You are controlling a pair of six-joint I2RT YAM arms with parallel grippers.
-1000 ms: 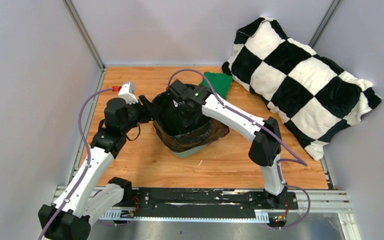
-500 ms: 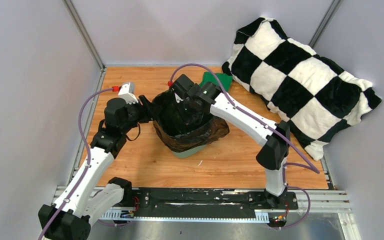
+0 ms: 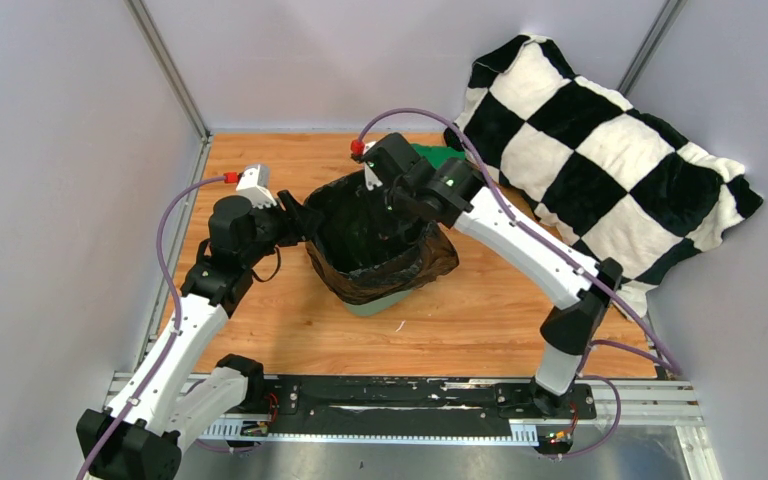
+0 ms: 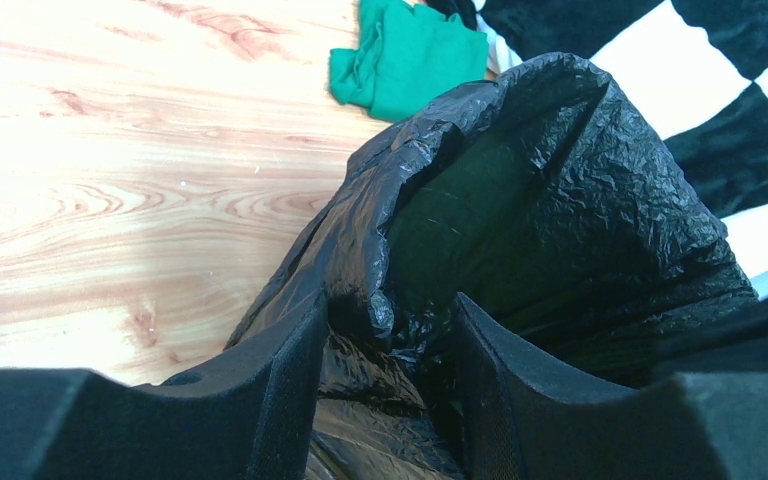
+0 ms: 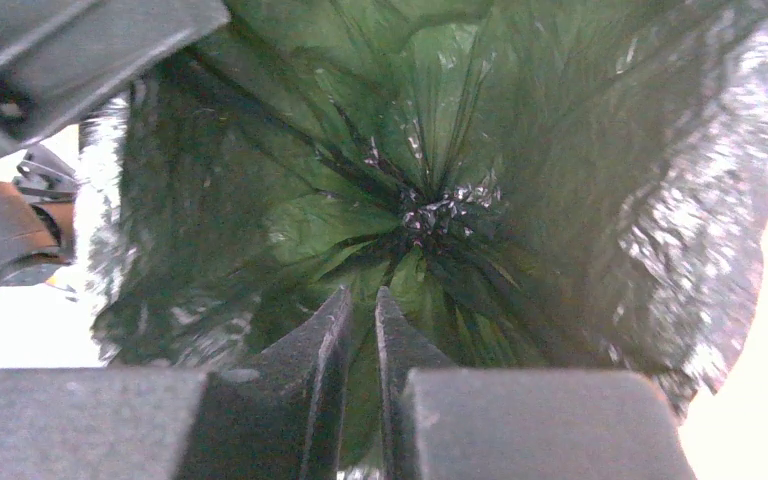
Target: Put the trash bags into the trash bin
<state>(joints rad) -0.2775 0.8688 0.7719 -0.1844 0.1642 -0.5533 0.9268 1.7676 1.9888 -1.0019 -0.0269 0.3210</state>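
Progress looks strong: the trash bag point(image 3: 370, 240) sits down inside the trash bin point(image 3: 378, 303), its gathered bottom deep in the well and its mouth turned out over the rim; only a strip of mint wall shows at the near base. The left end effector point(image 4: 388, 310) stands half open around the bag's edge at the bin's left side; the right end effector point(image 5: 362, 295) hangs over the opening, fingers nearly together and holding nothing. What's left, by the look of it, is smoothing the loose, uneven skirt and drawing back. Room is tight behind, with the green cloth point(image 4: 405, 55) and checkered pillow point(image 3: 600, 170) near; bare table point(image 3: 480, 320) lies in front.
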